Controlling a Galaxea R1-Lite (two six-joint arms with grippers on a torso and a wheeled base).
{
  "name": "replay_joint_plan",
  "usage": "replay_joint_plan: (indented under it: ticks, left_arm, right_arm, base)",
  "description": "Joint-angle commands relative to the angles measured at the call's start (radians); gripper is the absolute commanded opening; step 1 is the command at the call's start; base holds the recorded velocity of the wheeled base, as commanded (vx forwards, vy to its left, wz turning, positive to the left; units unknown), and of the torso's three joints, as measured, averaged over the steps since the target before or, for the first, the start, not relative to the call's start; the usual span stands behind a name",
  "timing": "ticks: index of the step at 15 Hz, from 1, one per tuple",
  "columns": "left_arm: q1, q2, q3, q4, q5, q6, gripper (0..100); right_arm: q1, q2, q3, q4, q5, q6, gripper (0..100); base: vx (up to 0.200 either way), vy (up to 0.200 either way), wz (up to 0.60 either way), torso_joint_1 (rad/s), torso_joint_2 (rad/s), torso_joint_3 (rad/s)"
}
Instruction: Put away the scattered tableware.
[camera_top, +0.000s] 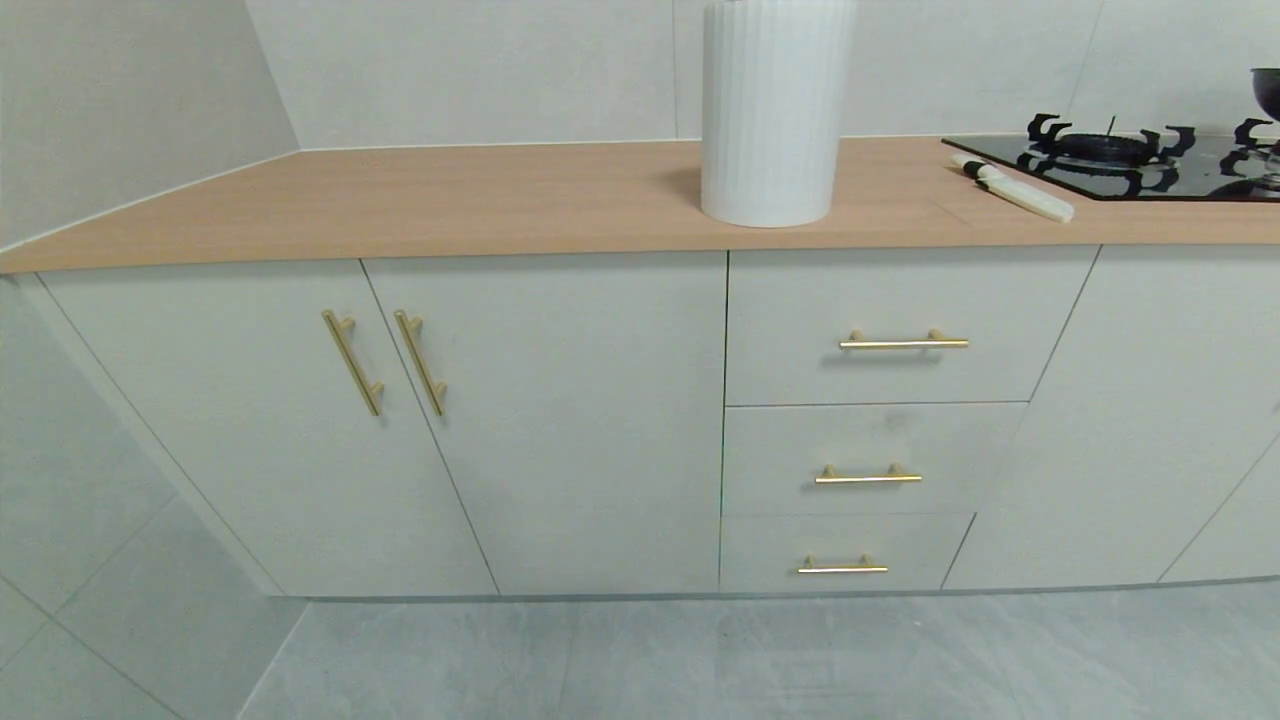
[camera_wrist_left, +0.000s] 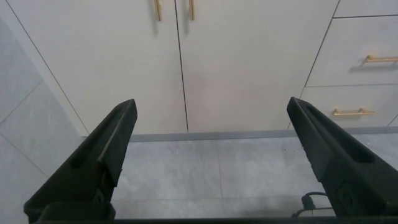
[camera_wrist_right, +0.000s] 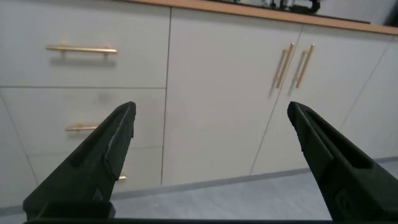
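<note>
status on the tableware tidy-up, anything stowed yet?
Done: nothing visible. The white utensil lies on the countertop beside the stove; all three drawers are shut. In hand: nothing; the left gripper and right gripper are open and empty, down by the cabinet fronts. Left: essentially the whole job.

Bright, even light; the white canister (camera_top: 770, 110) casts a soft shadow leftward.
</note>
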Motion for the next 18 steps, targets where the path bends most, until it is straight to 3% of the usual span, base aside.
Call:
replay_joint_plan:
  ticks: [1, 2, 6, 12, 18]
  left_arm:
    - [0.000, 0.000, 0.000, 0.000, 0.000, 0.000, 100]
    - [0.000, 0.000, 0.000, 0.000, 0.000, 0.000, 100]
    - [0.000, 0.000, 0.000, 0.000, 0.000, 0.000, 100]
    - [0.000, 0.000, 0.000, 0.000, 0.000, 0.000, 100]
    - [0.000, 0.000, 0.000, 0.000, 0.000, 0.003, 100]
  right_arm:
    - [-0.003, -0.021, 0.095, -0.003, 0.188, 0.017, 100]
    - [-0.003, -0.021, 0.141, -0.024, 0.260, 0.019, 100]
    - [-0.003, -0.021, 0.141, 0.042, 0.363, 0.108, 100]
    - [-0.003, -0.021, 0.139, 0.134, 0.358, 0.116, 100]
    - [-0.003, -0.021, 0.141, 0.132, 0.357, 0.116, 100]
  base:
    - [0.000, 0.000, 0.00, 0.000, 0.00, 0.000]
    - [0.000, 0.000, 0.00, 0.000, 0.00, 0.000]
    - [0.000, 0.000, 0.00, 0.000, 0.00, 0.000]
    - [0.000, 0.000, 0.00, 0.000, 0.00, 0.000]
    - [0.000, 0.000, 0.00, 0.000, 0.00, 0.000]
